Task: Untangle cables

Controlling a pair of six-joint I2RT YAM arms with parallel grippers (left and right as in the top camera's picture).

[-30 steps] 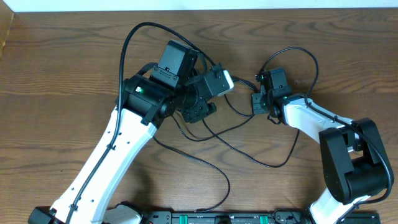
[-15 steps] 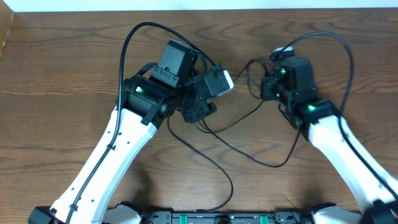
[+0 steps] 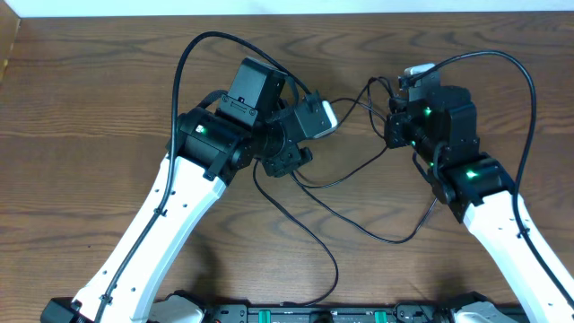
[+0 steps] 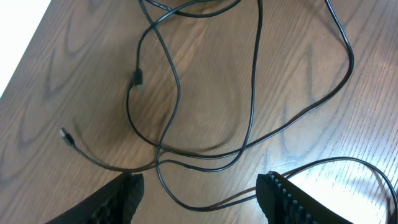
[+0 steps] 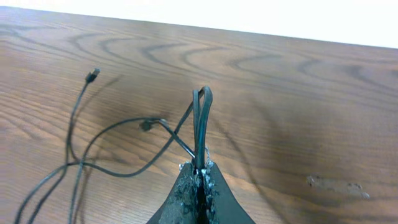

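The cables (image 3: 345,193) sprawl on the tabletop (image 3: 90,108) between the two arms, loops crossing just near of centre. The right gripper (image 5: 199,177) has its jaws clenched on a doubled black cord, the bend poking up past the tips. The cord's slack runs left from there towards the left gripper (image 4: 199,190). That one hangs over the crossing loops, jaws released and holding nothing, so it looks nearer the knot.

The cables (image 3: 345,193) lie looped on the counter (image 3: 90,108) between the two arms. The left tool (image 4: 199,193) hangs above their crossing strands; the right tool (image 5: 199,183) pinches one loop, lifted off the counter.
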